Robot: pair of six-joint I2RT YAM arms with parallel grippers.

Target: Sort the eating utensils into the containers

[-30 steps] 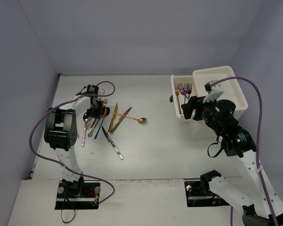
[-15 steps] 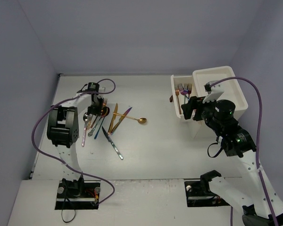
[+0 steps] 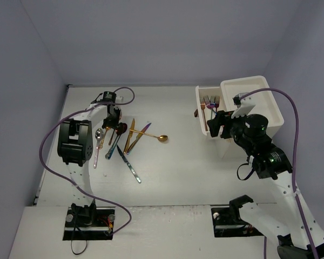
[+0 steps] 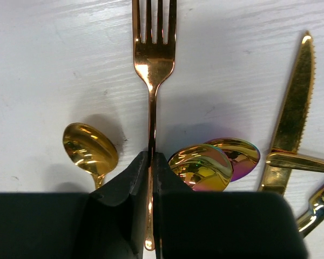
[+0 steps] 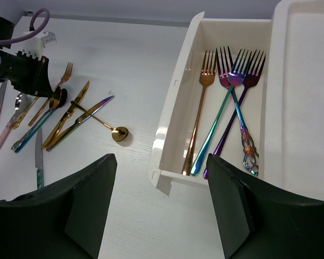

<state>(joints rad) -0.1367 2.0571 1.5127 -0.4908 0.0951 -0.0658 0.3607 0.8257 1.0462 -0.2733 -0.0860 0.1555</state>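
Note:
My left gripper (image 4: 150,162) is shut on the thin handle of a rose-gold fork (image 4: 153,59) that lies on the white table, tines pointing away. It sits at the far end of the pile of eating utensils (image 3: 121,137). A gold spoon (image 4: 89,148) lies left of the jaws, with two iridescent spoon bowls (image 4: 202,167) and a gold knife (image 4: 291,116) to the right. My right gripper (image 5: 161,199) hangs open and empty above the table by the front corner of the pulled-out drawer (image 5: 173,108). That drawer holds several forks (image 5: 229,81).
The white drawer unit (image 3: 259,102) stands at the back right with the open drawer on its left side. A gold spoon's handle lies across a gold knife, and a blue-handled knife (image 3: 130,167) lies apart from the pile. Grey walls enclose the table on three sides.
My left gripper has slid a little toward the back of the pile and closed on the fork's handle. The right arm has not moved.

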